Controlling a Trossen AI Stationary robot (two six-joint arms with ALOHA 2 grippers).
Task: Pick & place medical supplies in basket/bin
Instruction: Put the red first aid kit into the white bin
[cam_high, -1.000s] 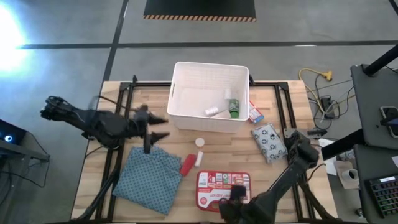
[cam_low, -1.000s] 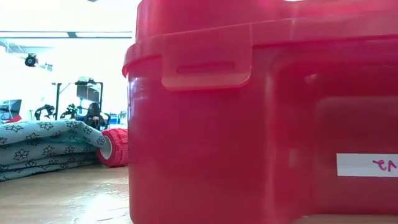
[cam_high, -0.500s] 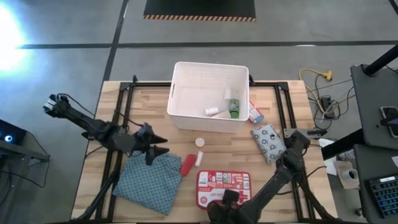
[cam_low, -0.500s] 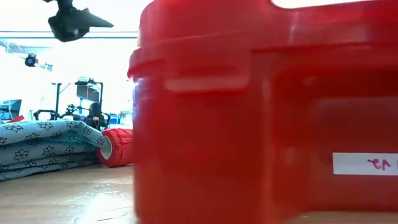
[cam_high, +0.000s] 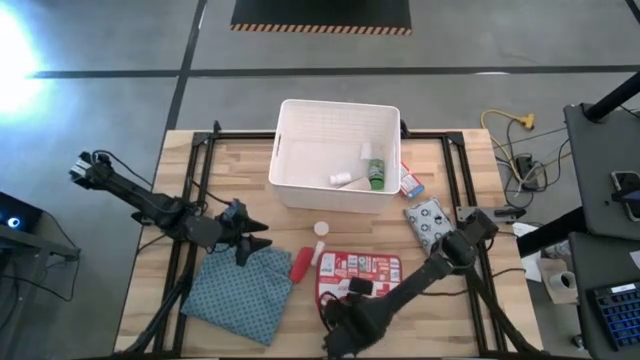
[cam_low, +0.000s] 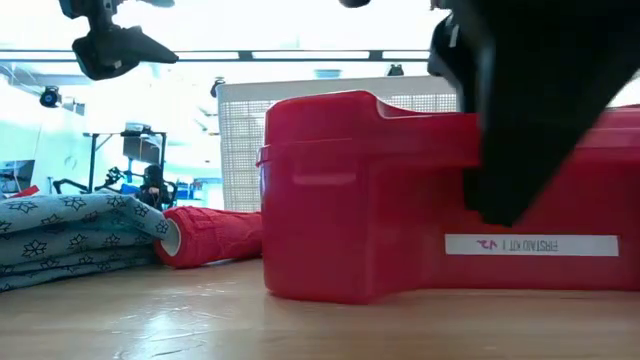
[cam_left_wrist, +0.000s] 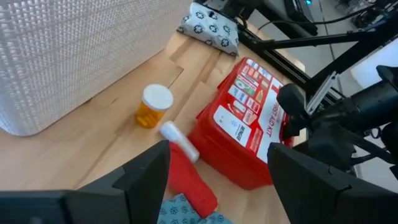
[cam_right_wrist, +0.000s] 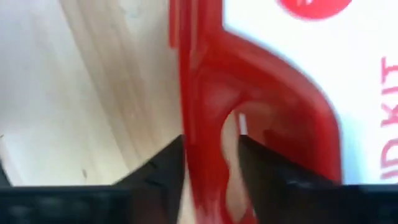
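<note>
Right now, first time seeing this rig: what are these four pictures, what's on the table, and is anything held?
It is a two-armed robot at a wooden table.

The high view looks straight down, the low view looks level across the tabletop, and each wrist view looks past that arm's own fingers.

The right gripper is closing on the handle of the red-and-white first aid case; the right wrist view shows that handle between its fingers.

The left gripper is open, above the edge of the patterned cloth.

A red tube and a small bottle lie loose. The white bin already holds a green-capped bottle. A dotted soft pack and a small box lie beside it.
</note>
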